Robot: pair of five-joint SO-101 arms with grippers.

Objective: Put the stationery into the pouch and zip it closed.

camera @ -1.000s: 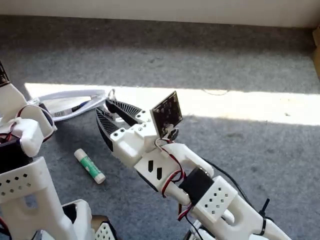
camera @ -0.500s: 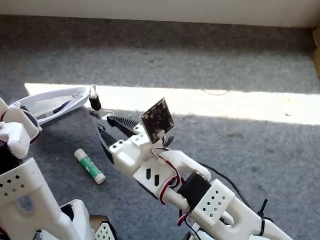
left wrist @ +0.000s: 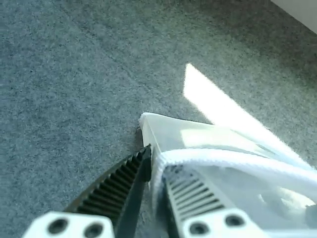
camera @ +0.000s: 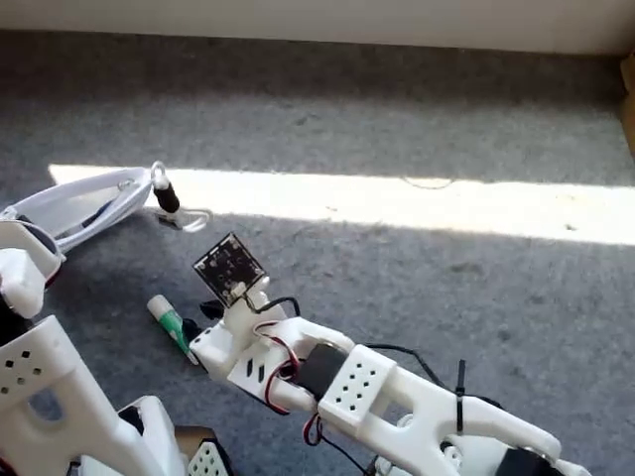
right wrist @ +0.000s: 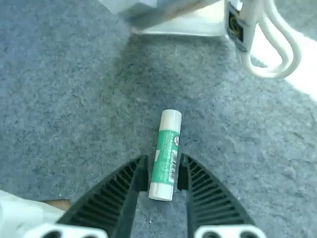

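Straddling the glue stick (right wrist: 166,153), the right gripper (right wrist: 162,171) has one finger on each side of the stick's lower end. The fingers are close to it but have not visibly clamped, so I take this gripper as released and about to grasp. The stick lies flat on the grey carpet (camera: 397,119), its white cap pointing toward the pouch (camera: 84,203). From above it sits on the left part of the carpet toward the near edge, half hidden under the right arm's wrist.

The left gripper (left wrist: 157,162) is clenched on the pouch's white zip rim, with one ribbed finger outside and the other seen through the clear wall. The pouch lies near the left edge of the carpet, across the sunlit strip, and its mouth appears to gape. Its zip pull (camera: 169,203), with a white loop, hangs at the end nearest the stick. Something dark and thin shows through the wall, too small to name.

As a judgement, the task is partly done. The pouch is held open and may already hold one item. The glue stick is not yet picked up, carried or dropped in, and the zip is not yet drawn shut.
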